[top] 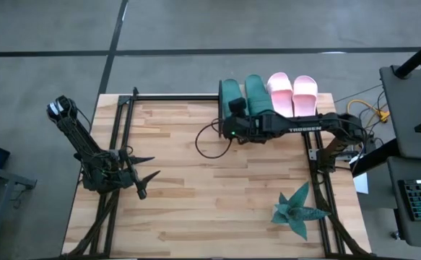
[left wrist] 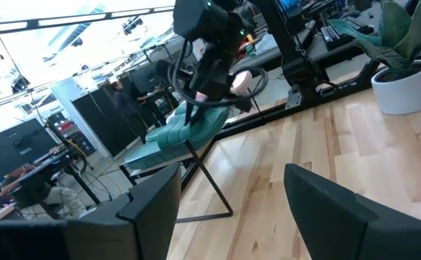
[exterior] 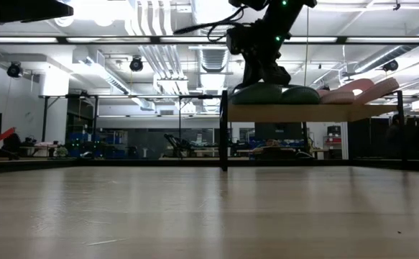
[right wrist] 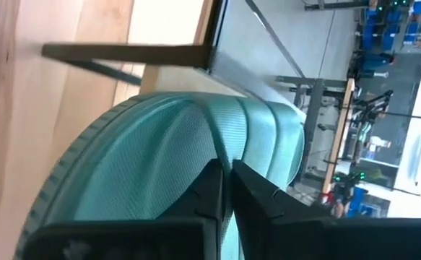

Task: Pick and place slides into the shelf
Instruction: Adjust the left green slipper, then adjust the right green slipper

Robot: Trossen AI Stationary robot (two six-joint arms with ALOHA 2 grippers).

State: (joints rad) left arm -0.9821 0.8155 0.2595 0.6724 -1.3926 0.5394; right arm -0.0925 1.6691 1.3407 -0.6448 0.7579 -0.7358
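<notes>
Right gripper (top: 233, 115): you have it at the near edge of the shelf (exterior: 288, 113), over the teal end of the row. Your wrist camera shows its fingers (right wrist: 211, 189) pinched almost together, tips against the ribbed strap of a teal slide (right wrist: 181, 166). You cannot tell whether they hold the strap or only touch it.
Left gripper (top: 144, 179): you have it parked well away from the shelf, near the table's opposite side. Its fingers (left wrist: 340, 209) stand spread apart with nothing between them.
Slides: all four sit on the shelf in one row, side by side and touching. The two teal slides (top: 245, 95) take the end nearer the table's middle; the two pink slides (top: 292, 94) take the end nearer the table's edge.
Slide look: you see wide ribbed straps and thick soft soles. From table height the teal pair (exterior: 275, 93) shows as rounded humps on the board, and the pink pair (exterior: 356, 91) rises tilted beside them.
Shelf: a light wood board on thin black uprights, standing at the far edge of the table (top: 196, 195), raised off its surface.
Right arm: it reaches along the front of the shelf, crossing the heels of the pink pair.
Plant (top: 297, 209): a teal spiky one, on the table well in front of the shelf's pink end.
Cable (top: 209, 144): a dark loop hanging in the air from the right gripper, just in front of the shelf's teal end.
</notes>
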